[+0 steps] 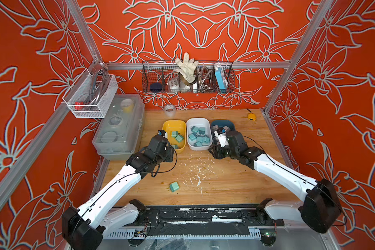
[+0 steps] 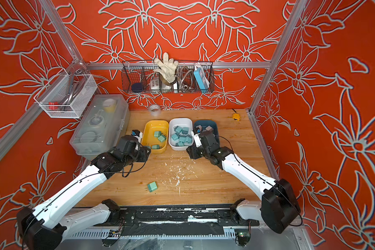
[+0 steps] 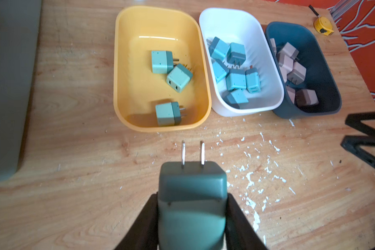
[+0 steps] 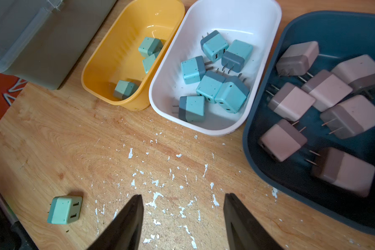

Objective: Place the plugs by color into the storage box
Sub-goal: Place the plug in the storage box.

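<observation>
Mint plug (image 3: 192, 184): clamped by left gripper (image 3: 192, 197), near yellow tray (image 3: 121, 65).
Right gripper (image 4: 183, 195): held open, nothing gripped.
Loose plug (image 1: 174, 186): laid well apart from yellow tray.

The table (image 3: 74, 205) is showing bare, grainy wood, roughened by flaky white flecks. The yellow tray (image 3: 128, 43) and white tray (image 3: 225, 19) are gleaming as smooth, glossy plastic, while the dark blue tray (image 3: 325, 71) is looking duller. The teal plugs (image 4: 212, 86) are looking like matt, finely speckled plastic. The mint plug (image 3: 192, 194) is baring two shiny metal prongs (image 3: 183, 153). The wire basket (image 1: 152, 75) is looking like thin dark metal, and the glove (image 1: 186, 67) in it like pale cloth.
</observation>
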Robot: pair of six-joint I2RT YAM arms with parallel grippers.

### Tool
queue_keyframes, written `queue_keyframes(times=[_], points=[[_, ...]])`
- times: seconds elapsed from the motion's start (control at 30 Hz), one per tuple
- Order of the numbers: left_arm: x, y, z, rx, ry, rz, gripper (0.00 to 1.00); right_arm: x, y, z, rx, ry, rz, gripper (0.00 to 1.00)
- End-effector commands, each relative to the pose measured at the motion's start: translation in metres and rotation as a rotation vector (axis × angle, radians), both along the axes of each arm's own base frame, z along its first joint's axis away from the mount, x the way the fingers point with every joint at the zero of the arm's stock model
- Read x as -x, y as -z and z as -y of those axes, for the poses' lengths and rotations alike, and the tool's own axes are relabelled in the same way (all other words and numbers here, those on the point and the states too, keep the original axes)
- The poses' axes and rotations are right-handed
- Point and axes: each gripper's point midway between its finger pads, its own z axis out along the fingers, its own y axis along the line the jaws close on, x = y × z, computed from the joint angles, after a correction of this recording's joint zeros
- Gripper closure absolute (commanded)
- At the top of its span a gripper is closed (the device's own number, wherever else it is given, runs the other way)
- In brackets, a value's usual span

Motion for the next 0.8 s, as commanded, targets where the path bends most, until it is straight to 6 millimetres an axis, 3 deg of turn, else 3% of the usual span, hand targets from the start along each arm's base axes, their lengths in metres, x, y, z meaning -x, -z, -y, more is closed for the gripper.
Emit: queue_keyframes(times=[0.0,0.5,0.6,0.7,0.77], points=[[-0.022,-0.004,-0.003,-0.01,0.0,0.02,0.65,0.001,0.0,0.013,0.043,0.033,0.044,0.35],[-0.1,0.079,-0.009,-0.029,-0.068,-0.153,0.63,0.003,-0.002,0.02,0.032,0.049,0.085,0.34],[-0.111,0.084,-0.009,-0.038,-0.074,-0.16,0.57,0.003,-0.001,0.02,0.032,0.052,0.085,0.33],[-0.115,0.088,-0.008,-0.043,-0.078,-0.176,0.4,0.003,0.0,0.02,0.034,0.054,0.087,0.33],[-0.116,0.089,-0.01,-0.059,-0.089,-0.185,0.36,0.003,0.001,0.02,0.036,0.053,0.085,0.33]])
